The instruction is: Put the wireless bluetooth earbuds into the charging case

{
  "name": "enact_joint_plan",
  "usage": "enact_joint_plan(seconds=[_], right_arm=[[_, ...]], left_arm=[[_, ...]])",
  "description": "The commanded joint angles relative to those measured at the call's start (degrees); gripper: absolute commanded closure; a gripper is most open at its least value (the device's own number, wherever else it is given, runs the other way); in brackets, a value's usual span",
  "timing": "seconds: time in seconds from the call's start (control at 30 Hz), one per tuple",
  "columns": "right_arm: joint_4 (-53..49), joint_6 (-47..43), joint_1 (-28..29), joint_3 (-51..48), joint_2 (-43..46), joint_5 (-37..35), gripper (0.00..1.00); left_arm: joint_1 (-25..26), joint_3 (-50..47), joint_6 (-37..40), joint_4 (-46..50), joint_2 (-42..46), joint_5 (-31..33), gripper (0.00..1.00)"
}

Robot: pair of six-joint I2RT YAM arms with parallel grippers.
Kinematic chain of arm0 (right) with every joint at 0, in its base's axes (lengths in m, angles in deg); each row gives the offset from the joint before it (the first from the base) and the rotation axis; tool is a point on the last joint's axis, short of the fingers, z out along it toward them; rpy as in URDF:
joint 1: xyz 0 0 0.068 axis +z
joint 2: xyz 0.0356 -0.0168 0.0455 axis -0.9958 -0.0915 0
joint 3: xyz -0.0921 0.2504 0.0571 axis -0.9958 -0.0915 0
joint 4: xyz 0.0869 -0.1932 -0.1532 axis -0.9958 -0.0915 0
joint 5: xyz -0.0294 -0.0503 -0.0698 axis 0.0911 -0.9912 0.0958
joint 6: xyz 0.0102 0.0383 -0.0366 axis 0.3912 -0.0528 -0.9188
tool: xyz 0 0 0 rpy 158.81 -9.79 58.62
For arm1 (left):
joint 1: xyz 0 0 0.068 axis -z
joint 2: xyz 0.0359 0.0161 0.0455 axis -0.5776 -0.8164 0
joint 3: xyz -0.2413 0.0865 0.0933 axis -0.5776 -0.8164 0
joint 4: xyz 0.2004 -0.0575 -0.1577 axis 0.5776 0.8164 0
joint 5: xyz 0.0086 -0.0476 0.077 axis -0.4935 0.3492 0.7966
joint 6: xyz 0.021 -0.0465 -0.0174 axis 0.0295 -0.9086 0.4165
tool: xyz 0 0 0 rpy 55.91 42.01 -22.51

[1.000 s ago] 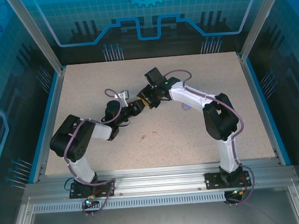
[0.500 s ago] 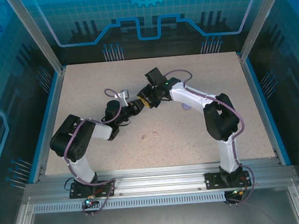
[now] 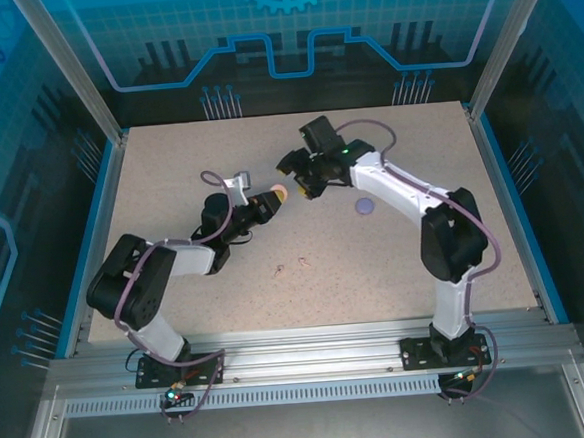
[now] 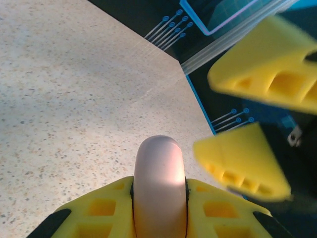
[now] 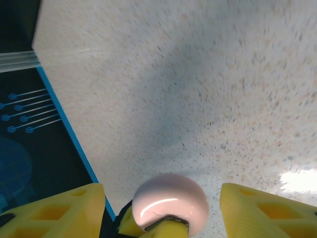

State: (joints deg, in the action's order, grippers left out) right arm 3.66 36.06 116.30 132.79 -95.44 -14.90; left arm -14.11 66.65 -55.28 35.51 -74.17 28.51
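Observation:
A round pale pink charging case (image 3: 279, 193) is held above the table, and my left gripper (image 3: 269, 202) is shut on it. In the left wrist view the case (image 4: 159, 178) stands edge-on between my yellow fingers (image 4: 106, 208). My right gripper (image 3: 297, 177) hangs open just right of the case, apart from it. In the right wrist view the case (image 5: 171, 196) sits between the spread right fingers (image 5: 69, 210) without touching them. Two tiny pink earbuds (image 3: 280, 270) (image 3: 305, 263) lie on the table nearer the front. A lavender round case (image 3: 364, 207) lies flat to the right.
The speckled table (image 3: 168, 167) has a blue rim (image 3: 94, 238) on the left and an aluminium frame (image 3: 302, 361) along the front. The right arm's elbow (image 3: 452, 238) rises over the table's right half. Dark blue panels stand behind.
My right gripper has opened, let go of the pink case and drawn back to the right and away. The left gripper keeps the case and has shifted slightly.

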Motion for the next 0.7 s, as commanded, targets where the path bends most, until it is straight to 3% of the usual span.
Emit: enact_joint_plan(seconds=[0.0,0.27,0.47,0.67], right_arm=[[-0.97,-9.49,-2.96,-4.03,6.08,-0.32,0.36],[18.48,-29.60,-8.75,-29.07,22.95,8.63,0.36],[22.57,-42.34,-8.97,-37.63,31.97,17.29,0.35],[26.59,-44.86,-8.90,-41.33,34.23,22.98,0.36]], left_arm=[[0.15,0.93,3.79,4.38,4.18,-4.92,1.00],[0.14,5.67,7.79,15.40,8.81,-15.52,1.00],[0.14,8.73,8.39,18.81,8.74,-23.59,1.00],[0.19,9.95,9.39,21.73,9.50,-28.40,1.00]])
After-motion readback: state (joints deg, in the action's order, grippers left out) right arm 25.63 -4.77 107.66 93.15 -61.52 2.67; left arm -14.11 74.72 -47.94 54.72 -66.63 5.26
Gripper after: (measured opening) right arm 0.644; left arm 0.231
